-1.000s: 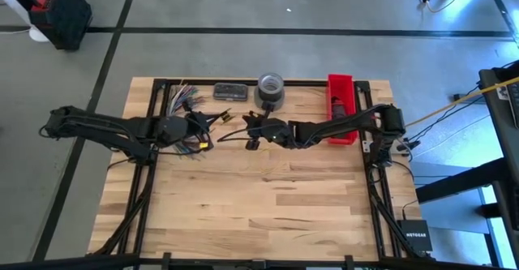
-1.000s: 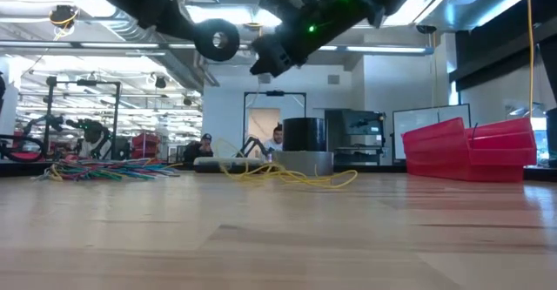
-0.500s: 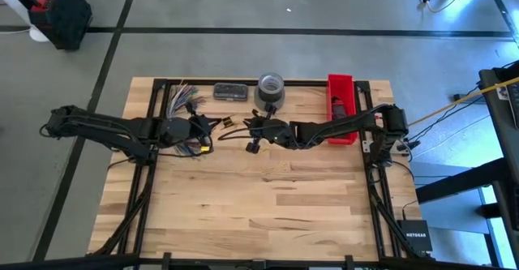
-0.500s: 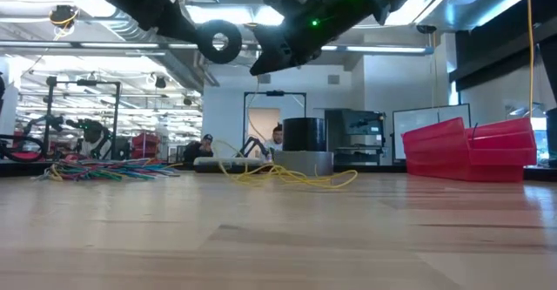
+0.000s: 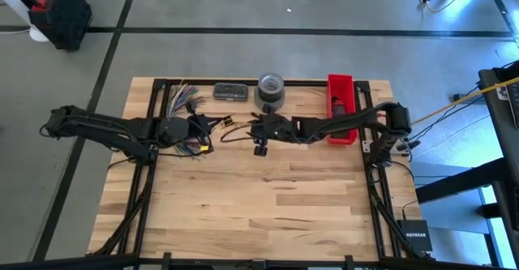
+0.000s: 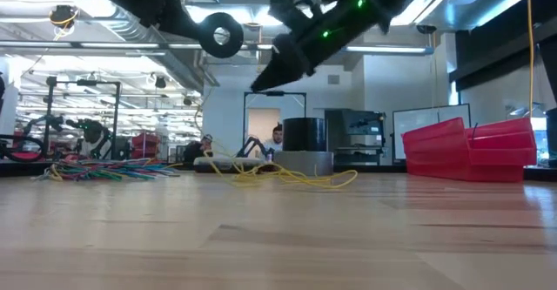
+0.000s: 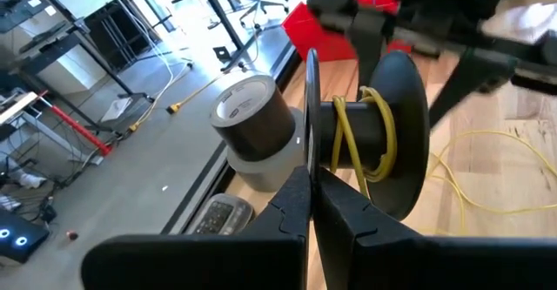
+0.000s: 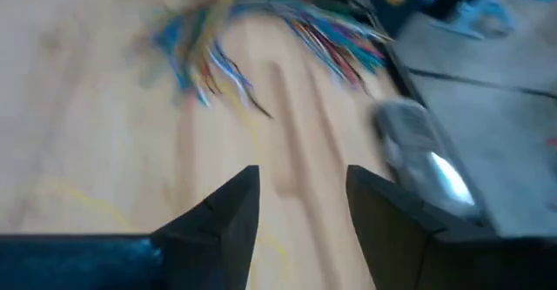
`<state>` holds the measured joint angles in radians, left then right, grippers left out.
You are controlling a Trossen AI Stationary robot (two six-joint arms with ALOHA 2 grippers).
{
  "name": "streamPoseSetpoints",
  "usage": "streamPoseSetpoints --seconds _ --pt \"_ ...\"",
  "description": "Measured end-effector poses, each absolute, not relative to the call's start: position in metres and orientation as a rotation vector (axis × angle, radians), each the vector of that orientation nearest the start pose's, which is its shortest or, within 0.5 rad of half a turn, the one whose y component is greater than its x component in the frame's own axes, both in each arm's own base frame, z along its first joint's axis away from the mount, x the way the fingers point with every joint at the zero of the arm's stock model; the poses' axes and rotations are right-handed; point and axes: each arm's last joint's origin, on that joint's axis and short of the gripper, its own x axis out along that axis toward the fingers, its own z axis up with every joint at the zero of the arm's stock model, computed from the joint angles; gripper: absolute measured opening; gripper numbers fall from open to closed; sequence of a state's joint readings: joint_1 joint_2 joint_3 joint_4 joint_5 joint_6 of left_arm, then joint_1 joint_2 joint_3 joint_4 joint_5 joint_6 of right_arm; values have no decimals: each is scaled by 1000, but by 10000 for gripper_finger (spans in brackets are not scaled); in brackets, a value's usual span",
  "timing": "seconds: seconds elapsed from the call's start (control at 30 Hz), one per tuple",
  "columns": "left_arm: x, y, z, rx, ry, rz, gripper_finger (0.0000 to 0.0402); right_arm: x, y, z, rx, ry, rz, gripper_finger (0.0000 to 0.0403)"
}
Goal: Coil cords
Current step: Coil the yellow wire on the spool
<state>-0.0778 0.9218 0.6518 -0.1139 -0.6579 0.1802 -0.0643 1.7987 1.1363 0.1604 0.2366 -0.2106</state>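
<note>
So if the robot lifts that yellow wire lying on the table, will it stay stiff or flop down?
Probably flop: the yellow wire lies in loose loops on the table. It looks very thin, so likely light. It already bends tightly around the black spool that the left gripper holds, so it should coil easily.

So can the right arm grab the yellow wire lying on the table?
Probably yes. The right gripper is open and empty, hanging above the table, and the loose yellow wire lies uncovered just below.

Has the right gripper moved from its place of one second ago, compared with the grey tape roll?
Yes. In the high view the right gripper has opened and drawn slightly away from the tape roll, while the tape roll has not moved.
</note>
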Motion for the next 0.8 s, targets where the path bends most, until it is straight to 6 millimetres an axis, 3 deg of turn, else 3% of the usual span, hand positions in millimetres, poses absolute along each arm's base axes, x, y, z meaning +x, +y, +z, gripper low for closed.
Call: streamPoseSetpoints --seconds 0.17,0.33,0.47,0.67,0.8 --pt "197 2 273 317 414 540 0 409 -40 181 -168 424 -173 170" --pt "198 2 273 337 415 537 0 424 -38 156 -209 320 -120 170" --pt "198 2 274 330 403 538 0 437 -40 153 -190 212 -145 170" --pt "198 2 273 296 398 545 0 452 -41 147 -191 197 -149 165" --pt "198 2 273 266 386 547 0 455 -41 147 -233 202 -145 119"
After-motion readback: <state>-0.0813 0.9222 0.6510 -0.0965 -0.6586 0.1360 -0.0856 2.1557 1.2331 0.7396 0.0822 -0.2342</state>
